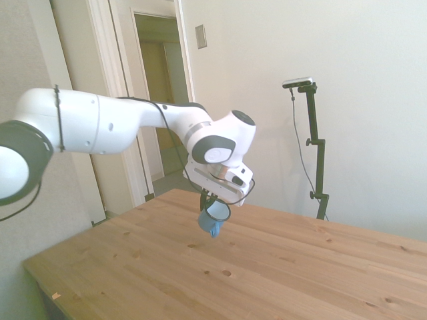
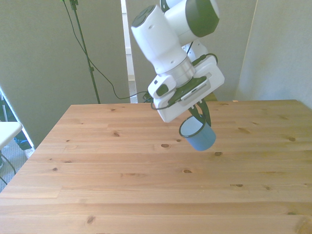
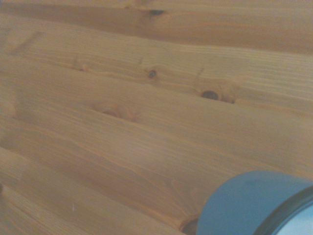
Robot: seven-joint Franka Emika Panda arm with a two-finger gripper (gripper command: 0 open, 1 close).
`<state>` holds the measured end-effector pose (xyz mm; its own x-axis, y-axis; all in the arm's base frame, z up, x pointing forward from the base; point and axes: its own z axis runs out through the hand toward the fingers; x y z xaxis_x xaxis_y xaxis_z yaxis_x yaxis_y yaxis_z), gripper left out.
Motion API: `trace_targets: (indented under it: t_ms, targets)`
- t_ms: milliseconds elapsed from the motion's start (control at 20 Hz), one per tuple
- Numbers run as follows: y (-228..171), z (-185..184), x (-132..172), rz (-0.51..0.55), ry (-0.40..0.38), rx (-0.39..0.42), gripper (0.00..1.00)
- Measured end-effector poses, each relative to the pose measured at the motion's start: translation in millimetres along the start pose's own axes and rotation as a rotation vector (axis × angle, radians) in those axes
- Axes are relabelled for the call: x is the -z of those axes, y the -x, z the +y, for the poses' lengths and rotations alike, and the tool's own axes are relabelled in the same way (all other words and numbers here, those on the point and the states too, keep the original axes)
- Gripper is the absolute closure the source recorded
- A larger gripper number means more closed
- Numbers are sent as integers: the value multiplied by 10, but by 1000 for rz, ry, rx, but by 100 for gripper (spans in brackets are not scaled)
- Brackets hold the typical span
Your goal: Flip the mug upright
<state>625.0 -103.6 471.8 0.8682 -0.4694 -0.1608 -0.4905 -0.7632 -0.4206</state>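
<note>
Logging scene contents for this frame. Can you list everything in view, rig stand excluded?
mug: 1, light blue with white inside and dark rim, held tilted in the air above the table's middle, not touching the wood; seen close in the wrist view
table: 1, light wood with dark knots, fills the lower part of the side and front views
doorway: 1, white frame, in the wall behind the arm in the side view
wall plate: 1, grey, on the wall right of the doorway
arm: 1, white with dark joints, reaching over the table
gripper: 1, dark fingers, shut on the mug's rim

The tool (image 2: 199,116) holds the tilted mug (image 2: 198,134) above the table (image 2: 97,165).
</note>
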Motion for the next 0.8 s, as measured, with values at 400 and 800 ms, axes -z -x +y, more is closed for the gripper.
trace_targets:
  t_ms: [400, 800]
  targets:
    - [759, 218, -306, 172, 196, -22, 100]
    - [1288, 612, -775, 254, 263, -46, 100]
